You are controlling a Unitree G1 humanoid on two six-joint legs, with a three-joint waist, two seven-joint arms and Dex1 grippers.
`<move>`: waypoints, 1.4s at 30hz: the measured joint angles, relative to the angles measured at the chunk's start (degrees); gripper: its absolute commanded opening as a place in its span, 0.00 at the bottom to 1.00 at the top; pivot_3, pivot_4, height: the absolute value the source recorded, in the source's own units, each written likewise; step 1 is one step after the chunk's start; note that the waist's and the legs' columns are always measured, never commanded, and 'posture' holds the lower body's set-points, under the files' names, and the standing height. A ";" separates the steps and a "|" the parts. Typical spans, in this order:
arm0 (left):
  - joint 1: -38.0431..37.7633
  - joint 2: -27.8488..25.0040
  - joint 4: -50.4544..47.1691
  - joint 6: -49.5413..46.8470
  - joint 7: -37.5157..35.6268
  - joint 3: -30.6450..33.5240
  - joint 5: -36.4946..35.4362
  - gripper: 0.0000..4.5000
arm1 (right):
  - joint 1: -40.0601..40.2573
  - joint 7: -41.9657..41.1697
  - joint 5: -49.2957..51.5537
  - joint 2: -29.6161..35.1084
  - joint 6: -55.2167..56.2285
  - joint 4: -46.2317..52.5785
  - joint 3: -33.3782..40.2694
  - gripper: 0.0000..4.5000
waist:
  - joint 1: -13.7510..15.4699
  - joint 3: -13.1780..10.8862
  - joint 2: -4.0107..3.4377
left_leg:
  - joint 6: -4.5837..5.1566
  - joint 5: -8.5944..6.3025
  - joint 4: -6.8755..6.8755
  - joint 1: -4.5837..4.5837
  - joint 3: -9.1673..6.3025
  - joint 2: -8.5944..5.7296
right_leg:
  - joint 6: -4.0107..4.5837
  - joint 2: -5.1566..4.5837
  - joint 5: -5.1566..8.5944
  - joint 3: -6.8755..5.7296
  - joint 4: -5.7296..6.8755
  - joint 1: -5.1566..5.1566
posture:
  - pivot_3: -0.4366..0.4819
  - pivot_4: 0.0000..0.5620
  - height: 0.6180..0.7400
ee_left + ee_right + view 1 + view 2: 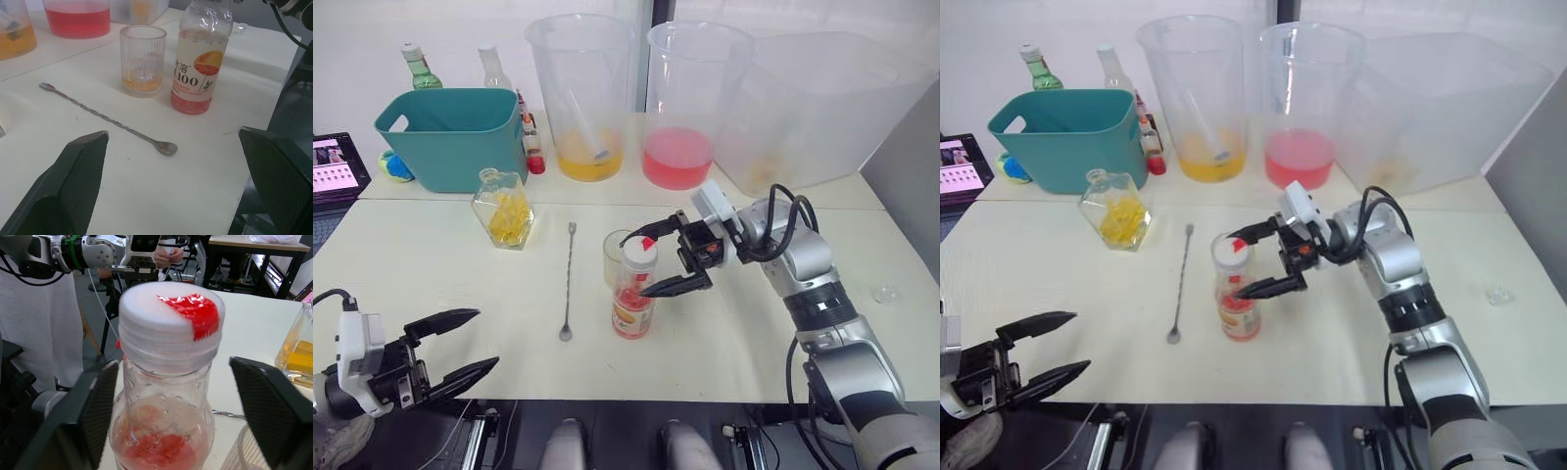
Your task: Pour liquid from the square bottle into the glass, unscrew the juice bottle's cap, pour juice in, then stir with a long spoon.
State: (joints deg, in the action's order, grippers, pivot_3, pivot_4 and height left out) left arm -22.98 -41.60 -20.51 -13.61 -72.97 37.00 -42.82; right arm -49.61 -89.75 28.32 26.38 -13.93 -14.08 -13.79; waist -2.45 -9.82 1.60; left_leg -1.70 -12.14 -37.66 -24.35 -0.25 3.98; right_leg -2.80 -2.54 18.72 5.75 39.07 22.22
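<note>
Two fingers [651,238] flank cap [639,254] (untouched)

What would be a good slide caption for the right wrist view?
Open right claw straddling the juice bottle's white cap.

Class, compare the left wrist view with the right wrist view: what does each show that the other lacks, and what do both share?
Left wrist view: the whole spoon lying flat, the bottle's label, and a beaker of pink liquid.

Right wrist view: the cap still on, with the open right gripper on either side of it, and a person's hands behind.

Both: the juice bottle standing upright beside the glass.
</note>
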 measured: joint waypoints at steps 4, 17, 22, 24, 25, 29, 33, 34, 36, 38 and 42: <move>0.32 0.07 0.00 0.29 0.62 -0.12 0.01 1.00 | -0.35 -0.14 0.08 -0.13 0.27 -0.60 -1.35 0.31 | -0.05 0.00 0.00 | 0.00 0.00 0.00 0.01 0.00 0.01 | 0.01 0.01 0.00 0.00 0.01 0.00 | 0.48 0.27 0.89; 11.01 -2.09 4.93 0.41 0.58 -7.58 1.19 1.00 | 6.83 8.33 2.26 3.52 -8.92 13.23 4.35 0.27 | 0.11 -0.01 -0.02 | -0.01 0.00 0.04 -0.03 -0.05 0.00 | 0.01 0.01 0.00 -0.04 0.02 0.04 | 0.48 0.27 0.89; 21.35 -5.02 12.21 -0.68 -4.15 -13.93 1.35 1.00 | 16.81 26.31 5.13 3.89 -19.42 33.12 9.83 0.27 | 0.60 -0.01 -0.02 | -0.05 0.03 0.06 -0.08 -0.12 -0.03 | 0.03 0.03 0.01 -0.09 0.01 0.04 | 0.48 0.27 0.89; 25.05 -5.69 14.78 -0.67 -6.52 -16.61 2.23 1.00 | 19.64 33.22 6.02 3.44 -22.56 38.42 12.08 0.27 | 0.42 -0.01 -0.02 | -0.05 0.03 0.07 -0.08 -0.12 -0.03 | 0.03 0.04 0.01 -0.09 0.00 0.04 | 0.48 0.27 0.89; 27.05 -5.68 16.13 -0.64 -7.42 -18.12 2.44 1.00 | 21.24 36.54 6.13 3.13 -23.73 40.80 13.01 0.27 | 0.42 -0.01 -0.02 | -0.05 0.04 0.09 -0.07 -0.13 -0.03 | 0.03 0.04 0.01 -0.09 0.01 0.04 | 0.48 0.27 0.89; 33.61 -5.54 20.74 -0.48 -10.62 -22.95 3.89 1.00 | 27.86 48.09 5.86 0.53 -27.74 48.97 13.53 0.27 | 0.31 -0.01 -0.02 | -0.05 0.04 0.10 -0.12 -0.13 -0.03 | 0.03 0.06 0.02 -0.09 0.00 0.06 | 0.48 0.27 0.89; 38.58 -5.54 25.05 -0.53 -14.26 -26.61 4.78 1.00 | 32.59 57.71 3.23 -2.31 -30.46 56.14 8.89 0.26 | -0.09 -0.01 -0.02 | -0.05 0.04 0.09 -0.17 -0.13 -0.03 | 0.03 0.08 0.02 -0.08 0.01 0.12 | 0.48 0.27 0.89; 39.12 -5.53 25.55 -0.53 -14.90 -27.15 4.96 1.00 | 32.65 59.16 3.30 -2.68 -31.06 57.00 8.10 0.26 | -0.22 -0.01 -0.01 | -0.05 0.04 0.09 -0.17 -0.14 -0.02 | 0.03 0.08 0.02 -0.08 0.01 0.12 | 0.48 0.27 0.89; 40.14 -5.53 26.86 -0.52 -15.75 -27.69 5.49 1.00 | 32.69 61.23 3.49 -3.23 -32.25 57.74 7.84 0.26 | -0.11 -0.01 -0.01 | -0.05 0.05 0.09 -0.17 -0.16 -0.03 | 0.03 0.08 0.02 -0.10 0.01 0.11 | 0.48 0.27 0.89; 41.00 -5.54 28.28 -0.51 -16.35 -27.82 6.08 1.00 | 32.72 62.66 3.80 -3.27 -32.85 58.20 7.83 0.26 | 0.00 -0.01 -0.01 | -0.05 0.05 0.08 -0.18 -0.16 -0.03 | 0.03 0.07 0.02 -0.10 0.01 0.09 | 0.48 0.27 0.89; 41.14 -5.54 28.88 -0.58 -17.00 -27.86 6.66 1.00 | 32.44 63.07 4.50 -2.59 -33.68 58.67 7.75 0.37 | 0.02 0.00 -0.01 | -0.05 0.05 0.05 -0.19 -0.17 -0.03 | 0.03 0.07 0.02 -0.11 0.00 0.08 | 0.48 0.27 0.89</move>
State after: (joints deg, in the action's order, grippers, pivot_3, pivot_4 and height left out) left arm 18.16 -47.14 8.38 -14.19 -89.97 9.15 -36.15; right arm -17.17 -26.68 32.82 23.79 -47.61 44.59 -6.04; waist -2.44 -9.82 1.60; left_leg -1.74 -12.09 -37.61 -24.54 -0.41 3.96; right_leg -2.77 -2.47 18.74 5.64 39.07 22.29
